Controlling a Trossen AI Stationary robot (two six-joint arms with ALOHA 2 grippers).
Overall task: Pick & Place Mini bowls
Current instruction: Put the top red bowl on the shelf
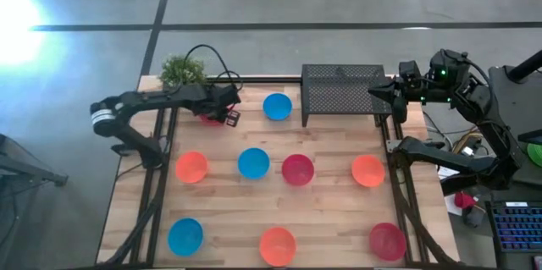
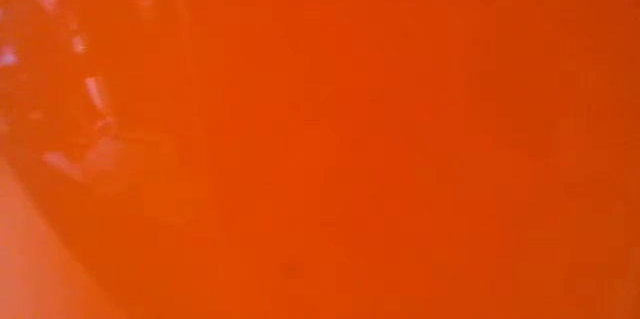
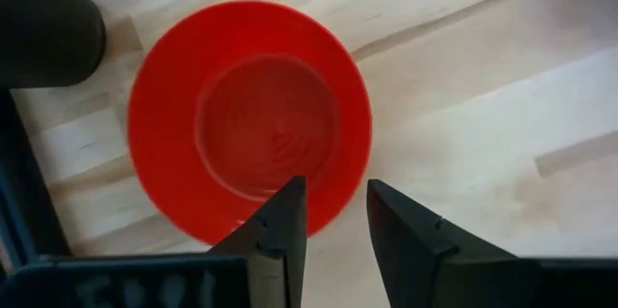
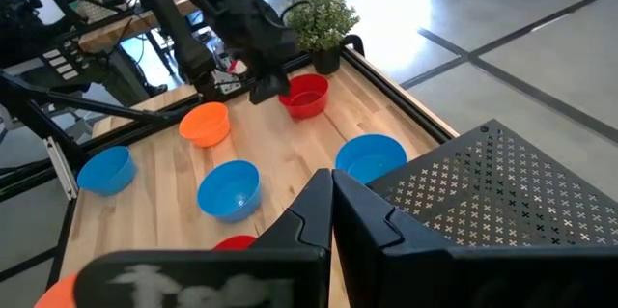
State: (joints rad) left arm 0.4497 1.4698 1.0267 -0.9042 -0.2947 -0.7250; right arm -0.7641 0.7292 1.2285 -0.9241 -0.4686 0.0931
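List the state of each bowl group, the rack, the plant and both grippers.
red bowl: upright on the table, rim between the open left gripper fingers
other eight bowls: upright, apart, empty
rack: standing at the far edge
plant: upright, far-left corner
right gripper: shut, empty, beside the rack

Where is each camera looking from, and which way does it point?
High view: above the table, looking straight down; both arms show, the left gripper over a red bowl.
Low view: at table height, filled with orange; nothing can be told apart.
Left wrist view: on the left arm, looking down past its open fingers at the red bowl.
Right wrist view: on the right arm, past its shut fingers across the table to the left arm.
Shared: the red bowl shows in three views.
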